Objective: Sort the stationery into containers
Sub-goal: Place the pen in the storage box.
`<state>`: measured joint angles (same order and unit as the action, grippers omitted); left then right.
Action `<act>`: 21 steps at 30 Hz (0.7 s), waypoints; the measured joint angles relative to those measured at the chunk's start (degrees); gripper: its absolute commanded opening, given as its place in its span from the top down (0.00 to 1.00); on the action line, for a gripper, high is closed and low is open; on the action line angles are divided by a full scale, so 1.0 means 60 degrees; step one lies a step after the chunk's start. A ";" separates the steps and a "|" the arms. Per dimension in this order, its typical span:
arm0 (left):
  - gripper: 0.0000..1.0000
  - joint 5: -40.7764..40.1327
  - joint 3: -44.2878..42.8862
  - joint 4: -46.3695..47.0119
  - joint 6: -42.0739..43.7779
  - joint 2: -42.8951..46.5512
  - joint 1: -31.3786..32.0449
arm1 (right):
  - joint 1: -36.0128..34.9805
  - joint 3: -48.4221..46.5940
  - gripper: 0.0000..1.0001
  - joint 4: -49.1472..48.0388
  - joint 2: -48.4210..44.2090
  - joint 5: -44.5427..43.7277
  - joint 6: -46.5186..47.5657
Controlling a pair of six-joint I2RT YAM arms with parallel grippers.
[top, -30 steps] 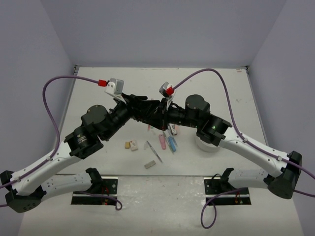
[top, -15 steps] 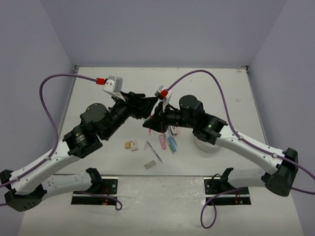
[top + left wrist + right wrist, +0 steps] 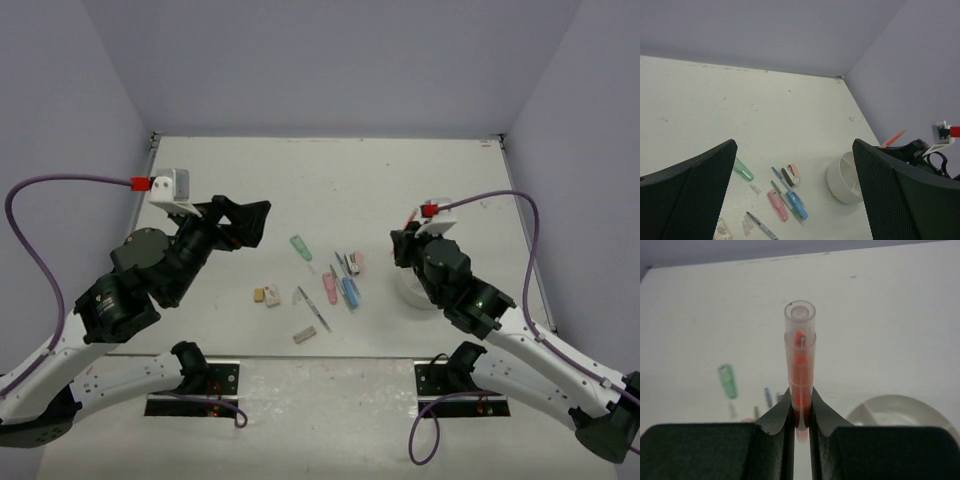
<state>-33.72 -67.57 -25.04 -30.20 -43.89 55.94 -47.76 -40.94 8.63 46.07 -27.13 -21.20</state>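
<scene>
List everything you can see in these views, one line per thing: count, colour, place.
table: one, white, under everything
organizer cup: one, white, right side
orange pen: one, in right hand
green piece: one, mid-table, alone
pink piece, blue piece: one each, side by side, left of cup
pink-and-dark piece: one, beyond them
thin pens: about three, dark, blue, greenish, among pieces
tan block, white block: together
grey block: one, nearer arms
left hand: open, empty
right hand: shut on orange pen
</scene>
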 measured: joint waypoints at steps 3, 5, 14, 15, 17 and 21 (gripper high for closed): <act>0.00 -0.0207 0.0063 -0.0497 0.0056 0.0437 0.0000 | 0.0645 0.0759 1.00 0.0189 -0.0683 -0.2178 -0.0115; 0.00 -0.0314 0.0229 -0.0766 0.0105 0.0578 0.0000 | 0.0924 0.0992 1.00 0.0253 -0.0824 -0.3374 -0.0108; 0.00 -0.0272 0.1153 -0.1595 0.0216 0.0400 0.0000 | 0.2027 0.1019 1.00 0.0404 -0.0161 -0.5100 -0.0481; 0.00 -0.0241 0.1202 -0.1623 0.0219 0.0405 0.0000 | 0.2027 0.1030 1.00 0.0488 -0.0110 -0.5095 -0.0612; 0.00 -0.0160 0.1244 -0.1674 0.0219 0.0440 0.0000 | 0.2027 0.1046 1.00 0.0695 -0.0070 -0.5024 -0.0947; 0.00 -0.0010 0.1245 -0.1664 0.0216 0.0560 0.0000 | 0.2027 0.1109 1.00 0.0981 -0.0073 -0.4655 -0.1552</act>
<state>-33.79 -60.10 -35.02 -28.91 -40.53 55.94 -35.59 -34.29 14.52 45.63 -55.06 -30.51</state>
